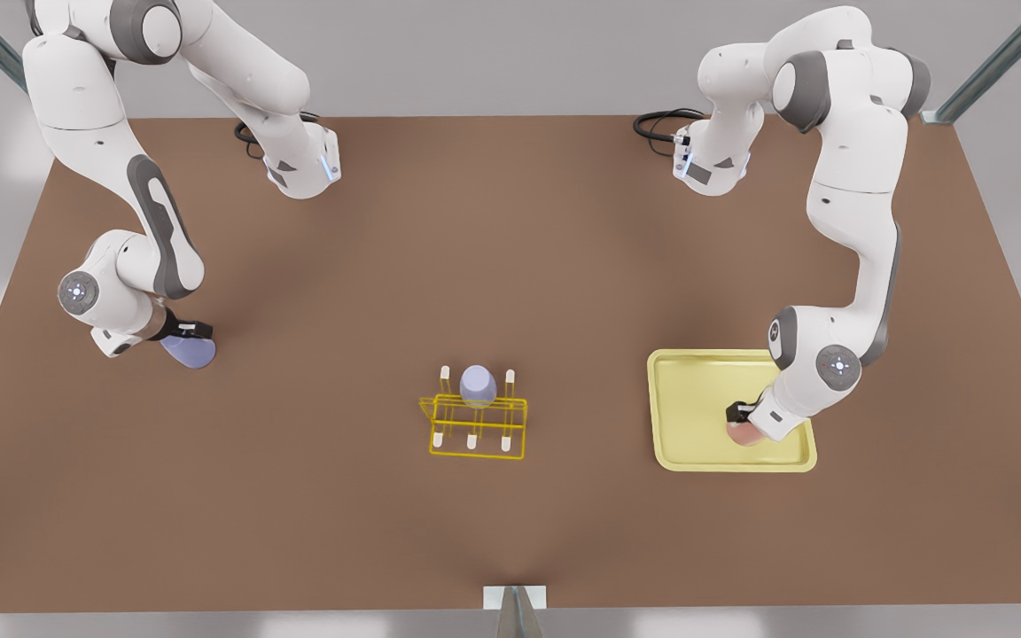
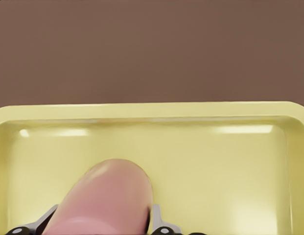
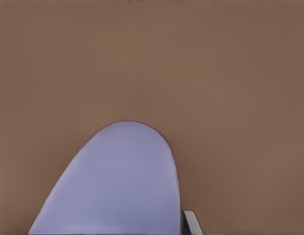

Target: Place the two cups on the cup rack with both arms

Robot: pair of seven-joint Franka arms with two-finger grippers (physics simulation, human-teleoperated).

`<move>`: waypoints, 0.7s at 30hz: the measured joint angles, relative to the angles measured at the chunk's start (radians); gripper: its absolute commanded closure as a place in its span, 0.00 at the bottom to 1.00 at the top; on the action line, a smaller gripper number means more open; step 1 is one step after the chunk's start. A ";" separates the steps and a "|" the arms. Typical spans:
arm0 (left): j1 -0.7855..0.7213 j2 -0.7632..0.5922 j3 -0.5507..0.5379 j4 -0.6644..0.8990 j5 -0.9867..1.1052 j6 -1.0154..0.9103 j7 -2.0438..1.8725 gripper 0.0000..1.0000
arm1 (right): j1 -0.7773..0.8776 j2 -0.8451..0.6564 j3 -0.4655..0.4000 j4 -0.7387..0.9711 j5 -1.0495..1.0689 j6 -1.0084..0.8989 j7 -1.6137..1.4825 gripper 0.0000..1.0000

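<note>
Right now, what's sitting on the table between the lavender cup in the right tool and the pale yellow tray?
In the front view, the bright-yellow wire cup rack, with a second lavender cup on one peg, lies between the held lavender plastic cup and the flat pale-yellow tray.

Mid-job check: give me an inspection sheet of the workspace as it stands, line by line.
Surface: brown table, flat, no spills seen.
Job's things: yellow wire cup rack near the middle, one lavender cup sitting on it among the pegs. A second lavender cup is at the front view's left. The pink cup is in the pale-yellow tray at the front view's right.
Clutter: nothing seen.
Grippers: right gripper shut on the second lavender cup; left gripper shut on the pink cup inside the tray.
Cables: black loops at each arm's base.
Surroundings: grey walls, metal frame struts at the corners.
</note>
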 measured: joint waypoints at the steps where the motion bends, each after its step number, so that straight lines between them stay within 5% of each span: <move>1: 0.000 0.001 0.000 0.000 0.001 0.004 -0.001 0.14 | 0.000 0.000 0.000 0.002 0.000 0.000 -0.002 0.24; 13: -0.001 -0.004 0.000 0.003 -0.010 0.022 -0.007 0.14 | 0.013 0.004 0.010 0.037 0.033 -0.007 -0.013 0.24; 21: -0.006 -0.048 0.000 -0.002 -0.013 -0.036 -0.010 0.15 | 0.026 0.007 0.094 0.120 0.083 -0.023 -0.018 0.24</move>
